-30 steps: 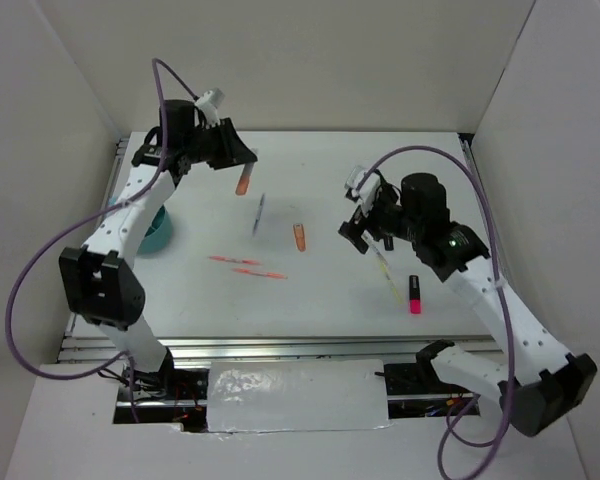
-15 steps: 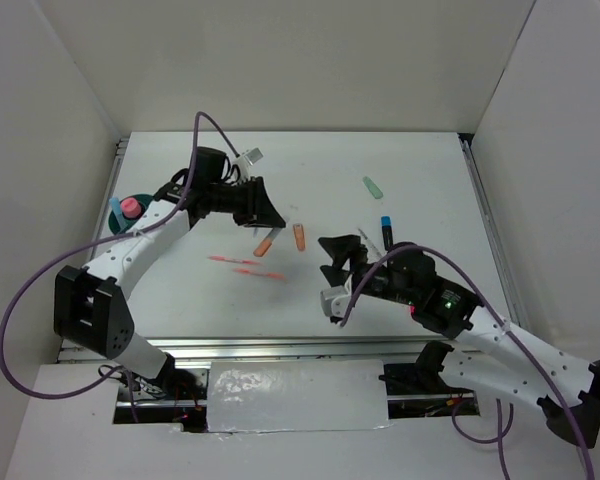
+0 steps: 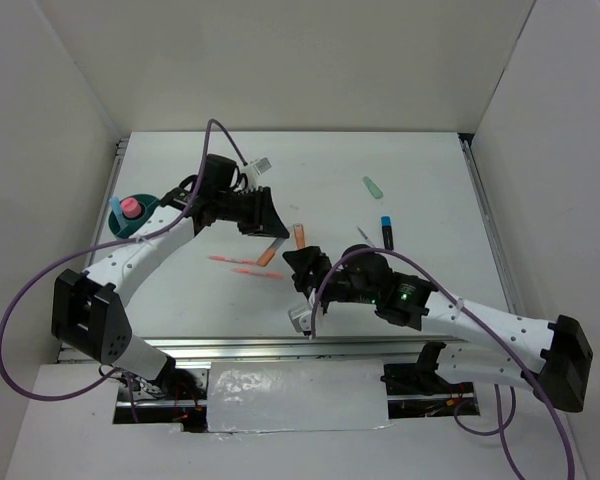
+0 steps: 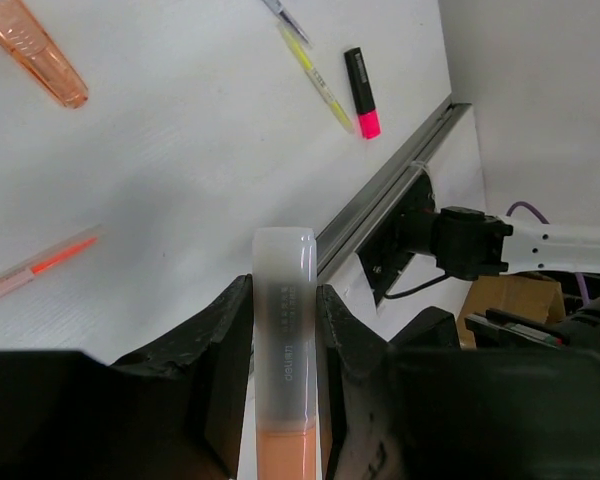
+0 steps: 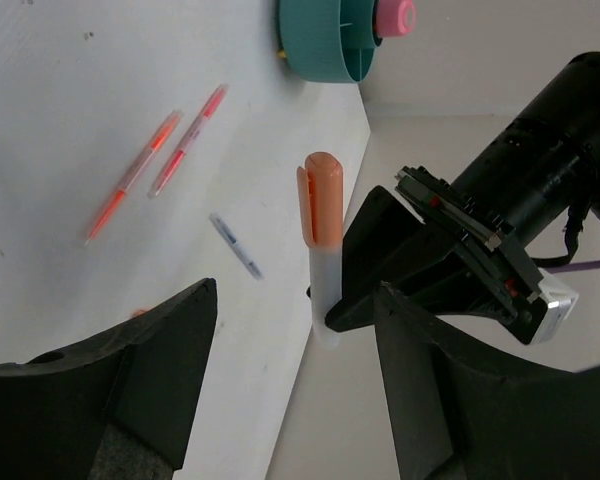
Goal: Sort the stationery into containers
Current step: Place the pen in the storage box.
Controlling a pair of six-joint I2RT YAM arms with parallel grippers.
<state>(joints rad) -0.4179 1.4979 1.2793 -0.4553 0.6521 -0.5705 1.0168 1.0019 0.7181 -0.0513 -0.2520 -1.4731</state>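
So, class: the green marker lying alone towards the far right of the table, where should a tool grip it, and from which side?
Probably mid-barrel on the green marker, coming straight down from above. It lies flat and slanted on the table with bare space all round, so the grip should follow the slant and close across its narrow width, on the two long sides.

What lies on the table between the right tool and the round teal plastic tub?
Two thin orange-red pens and a thin blue pen; the right wrist view shows them.
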